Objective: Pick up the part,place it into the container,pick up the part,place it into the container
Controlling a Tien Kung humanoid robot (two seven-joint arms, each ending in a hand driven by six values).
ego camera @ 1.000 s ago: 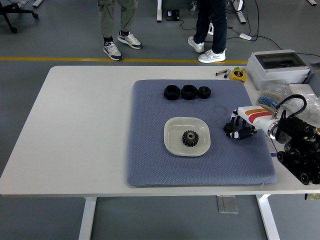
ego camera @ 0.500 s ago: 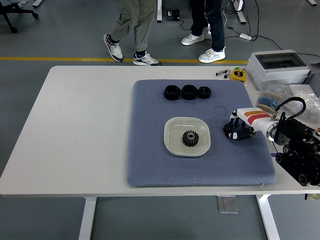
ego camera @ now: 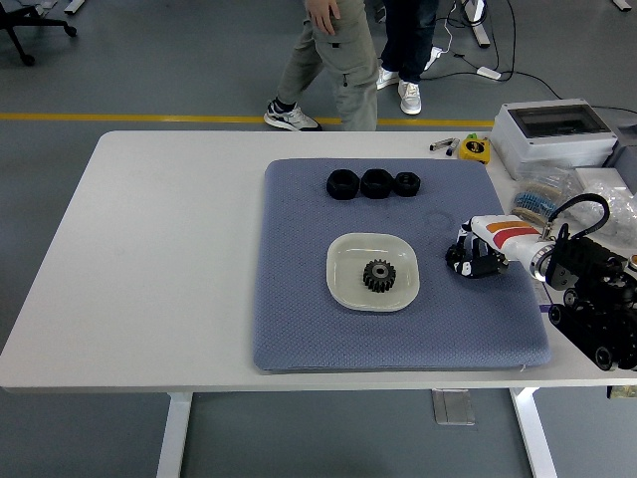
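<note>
Blue-grey mat (ego camera: 299, 299) covers the right half of the white table (ego camera: 149, 249). At its middle sits a pale dish (ego camera: 343, 289) with one black gear (ego camera: 378, 275) inside. Three more black parts (ego camera: 373, 183) stand in a row at the mat's far edge. The right hand (ego camera: 473, 259) rests low on the mat's right side, well apart from the dish, fingers curled; whether they hold anything I cannot tell. A person's legs (ego camera: 338, 60) pass beyond the table.

White table (ego camera: 169, 239) carries a blue-grey mat (ego camera: 299, 299) and grey box (ego camera: 552, 134).
</note>
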